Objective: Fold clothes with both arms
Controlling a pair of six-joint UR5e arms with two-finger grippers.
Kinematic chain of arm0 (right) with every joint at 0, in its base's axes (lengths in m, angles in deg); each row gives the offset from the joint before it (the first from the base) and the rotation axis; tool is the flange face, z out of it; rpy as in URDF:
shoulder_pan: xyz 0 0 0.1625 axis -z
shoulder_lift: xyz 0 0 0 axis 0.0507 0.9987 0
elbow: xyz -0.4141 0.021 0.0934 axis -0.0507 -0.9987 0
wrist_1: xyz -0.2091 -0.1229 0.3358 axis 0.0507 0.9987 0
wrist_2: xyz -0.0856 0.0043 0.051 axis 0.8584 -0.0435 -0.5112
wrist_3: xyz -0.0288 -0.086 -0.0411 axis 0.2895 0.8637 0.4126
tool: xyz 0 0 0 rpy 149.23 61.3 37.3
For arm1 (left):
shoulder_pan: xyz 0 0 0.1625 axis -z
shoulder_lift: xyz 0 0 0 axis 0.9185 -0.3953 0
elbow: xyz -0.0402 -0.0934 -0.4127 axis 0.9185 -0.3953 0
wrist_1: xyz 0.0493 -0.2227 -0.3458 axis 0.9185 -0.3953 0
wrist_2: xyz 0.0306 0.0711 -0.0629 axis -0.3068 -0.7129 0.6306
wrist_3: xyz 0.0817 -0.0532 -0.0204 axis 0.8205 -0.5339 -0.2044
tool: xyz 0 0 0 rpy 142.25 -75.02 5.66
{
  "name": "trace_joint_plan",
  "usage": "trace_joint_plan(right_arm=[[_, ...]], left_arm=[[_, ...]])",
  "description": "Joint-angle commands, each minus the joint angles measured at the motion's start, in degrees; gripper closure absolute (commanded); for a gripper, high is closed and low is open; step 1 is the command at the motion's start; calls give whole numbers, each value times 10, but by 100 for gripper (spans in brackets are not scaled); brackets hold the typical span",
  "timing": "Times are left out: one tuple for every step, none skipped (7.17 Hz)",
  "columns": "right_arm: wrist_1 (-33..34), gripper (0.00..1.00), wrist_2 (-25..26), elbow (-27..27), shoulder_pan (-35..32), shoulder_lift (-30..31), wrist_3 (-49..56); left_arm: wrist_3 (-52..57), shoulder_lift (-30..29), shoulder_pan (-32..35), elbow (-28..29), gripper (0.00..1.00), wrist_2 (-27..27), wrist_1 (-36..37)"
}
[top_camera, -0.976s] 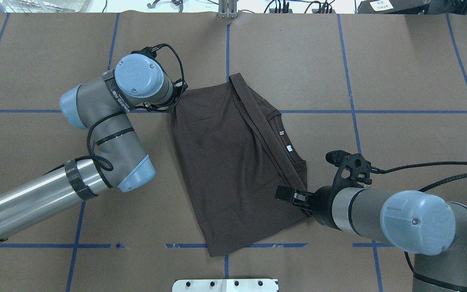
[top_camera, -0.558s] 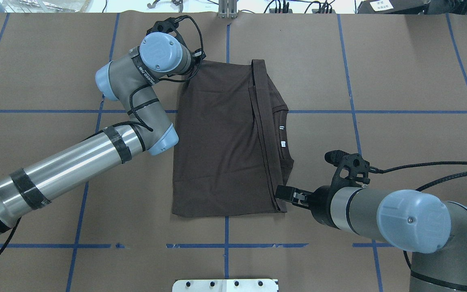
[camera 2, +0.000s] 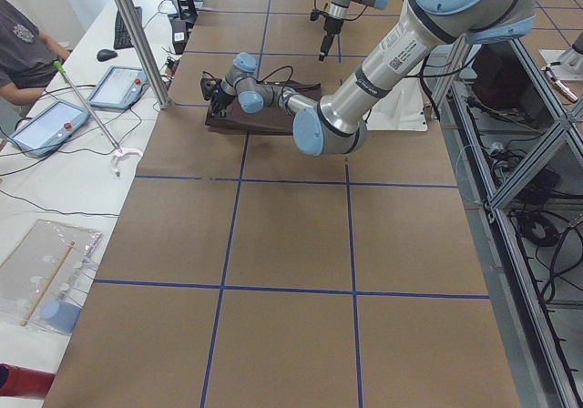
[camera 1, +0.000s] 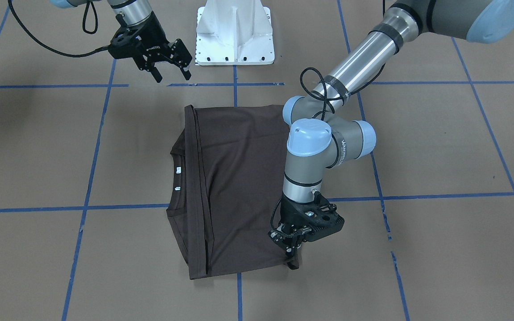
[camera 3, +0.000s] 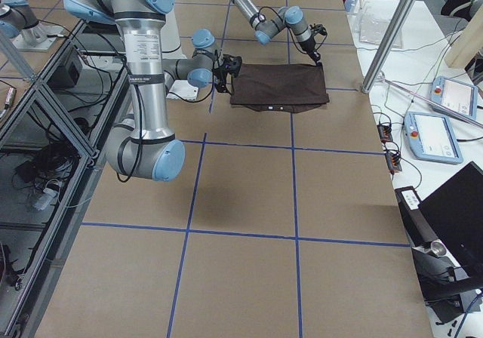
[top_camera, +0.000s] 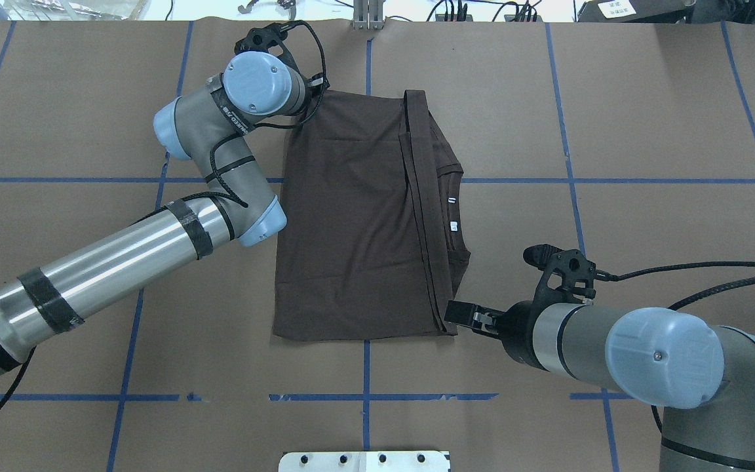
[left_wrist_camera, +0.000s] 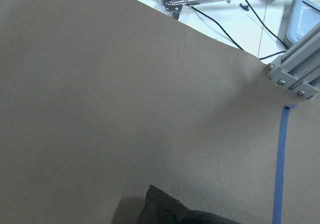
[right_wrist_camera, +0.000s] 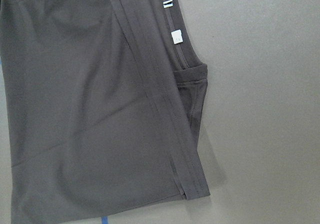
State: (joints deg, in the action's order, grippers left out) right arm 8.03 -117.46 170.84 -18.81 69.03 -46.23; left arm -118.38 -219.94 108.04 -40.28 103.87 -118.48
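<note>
Tabletop [top_camera: 646, 118] — T-shirt [top_camera: 351, 229] central, edges straight; wide margins

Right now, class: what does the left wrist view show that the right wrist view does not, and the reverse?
Only the left wrist view: the edge of the brown table covering, an aluminium frame post, black cables on a white surface beyond, and just one corner of the T-shirt. Only the right wrist view: the collar, white neck tags and the stitched hem band running down the shirt. Both: the dark brown T-shirt, the table covering and blue tape.
</note>
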Motion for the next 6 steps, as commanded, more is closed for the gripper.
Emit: trace_joint_plan(right_arm=[[0,0,-1,-4,0,0,2],[3,0,4,-11,1,-13,2],[7,0,3,-46,-13,-33,4],[9,0,4,-77,-22,-51,26],[58,0,3,-88,-25,-78,75],[157,0,-1,-92,-29,-125,142]], left_arm=[[1,0,1,-1,1,-1,-4],[3,0,5,-11,0,1,-7],[6,3,17,-37,0,22,8],[11,6,22,-45,0,66,22],[30,53,21,-126,0,77,69],[86,107,22,-246,0,81,144]])
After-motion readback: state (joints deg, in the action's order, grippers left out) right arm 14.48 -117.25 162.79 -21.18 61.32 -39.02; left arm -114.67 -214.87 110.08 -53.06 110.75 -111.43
